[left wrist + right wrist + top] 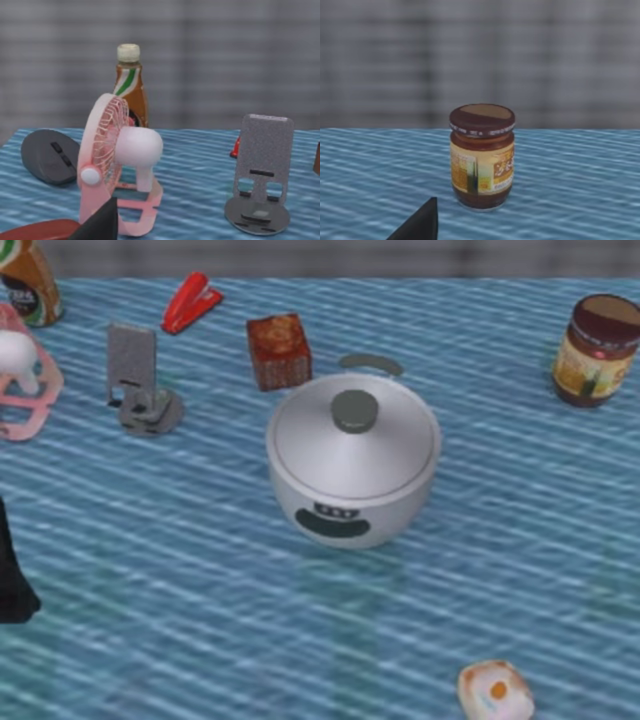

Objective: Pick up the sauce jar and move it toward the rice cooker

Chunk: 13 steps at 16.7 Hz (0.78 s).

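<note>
The jar (597, 350) stands upright on the blue table (520, 540) at the far right of the top view, well apart from the cooker (352, 458), which sits near the middle. In the right wrist view the jar (482, 156) shows a dark brown lid, dark reddish contents and a yellow-orange label with a darker picture panel and small script too fine to read. The cooker is white with a domed lid, a grey knob, a grey handle at its far side and a dark front panel.

Right claw (417, 222): only a dark tip shows at the edge of its wrist view, near the jar but not touching it; whether it is wide or narrow cannot be told. Left claw (100, 225): likewise a dark tip, just in front of the pink fan (117, 167); its spread cannot be told. A dark part of the left arm (12, 575) sits at the table's left edge.

Behind the fan stands a brown bottle (131, 85) with a cream cap and a green-and-white striped label. A grey mouse (50, 156), a grey phone stand (261, 172), a red stapler (190, 302), a red-brown box (279, 351) and a bun (496, 690) also lie about.
</note>
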Motion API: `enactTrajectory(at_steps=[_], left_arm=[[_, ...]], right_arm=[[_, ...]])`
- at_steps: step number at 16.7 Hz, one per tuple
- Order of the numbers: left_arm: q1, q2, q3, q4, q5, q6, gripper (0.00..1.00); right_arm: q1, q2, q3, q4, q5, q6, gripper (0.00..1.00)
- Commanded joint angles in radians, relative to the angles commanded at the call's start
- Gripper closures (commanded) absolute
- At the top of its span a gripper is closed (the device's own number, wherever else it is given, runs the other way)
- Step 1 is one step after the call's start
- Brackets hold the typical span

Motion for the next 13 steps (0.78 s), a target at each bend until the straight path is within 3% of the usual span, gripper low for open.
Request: enactTrajectory(at_steps=[7,13], left_arm=[[0.000,0.000,0.000,0.000,0.000,0.000,0.00],[0.000,0.000,0.000,0.000,0.000,0.000,0.00]], right_arm=[[-0.004,0.136,0.105,-0.093,0.006,0.002,0.00],[-0.024,0.530,0.510,-0.321,0.029,-0.006,0.00]])
